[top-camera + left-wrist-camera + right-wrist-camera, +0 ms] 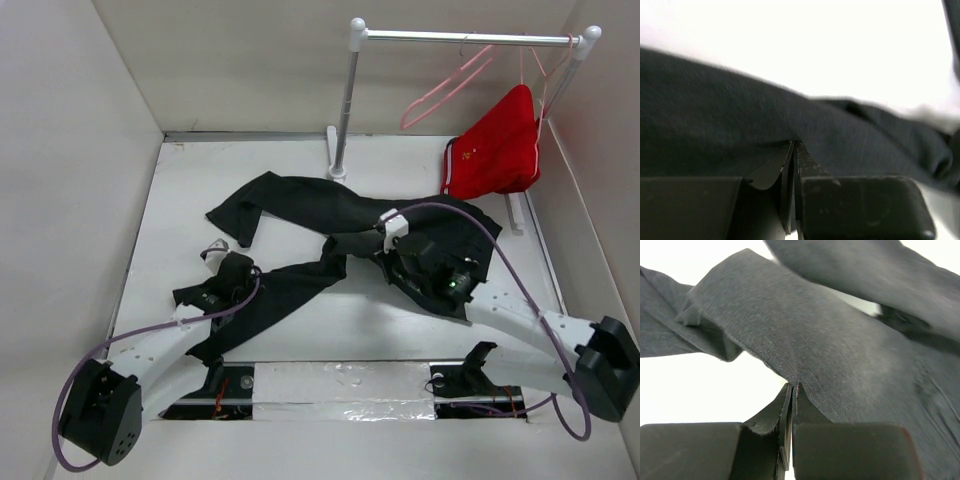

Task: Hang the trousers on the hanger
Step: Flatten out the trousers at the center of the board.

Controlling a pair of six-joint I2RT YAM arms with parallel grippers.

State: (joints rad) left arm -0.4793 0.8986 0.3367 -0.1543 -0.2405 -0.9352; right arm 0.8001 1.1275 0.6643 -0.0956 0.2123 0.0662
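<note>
The black trousers (pixel 300 207) lie crumpled across the middle of the table, one leg toward the back left and one toward the front left. My left gripper (pixel 238 272) is shut on the front-left leg; in the left wrist view its jaws (pixel 792 146) pinch dark cloth (pixel 715 110). My right gripper (pixel 398 256) is shut on the upper part of the front-left leg; in the right wrist view it (pixel 794 386) pinches a cloth edge (pixel 840 355). The pale-pink hanger (pixel 450 85) hangs empty on the rail at the back right.
A metal rail (pixel 460 38) on a white post (pixel 345 100) stands at the back. Red shorts (pixel 495 145) hang from another pink hanger at its right end. White walls close in on the left, back and right. A foil-taped strip (pixel 345 385) runs between the arm bases.
</note>
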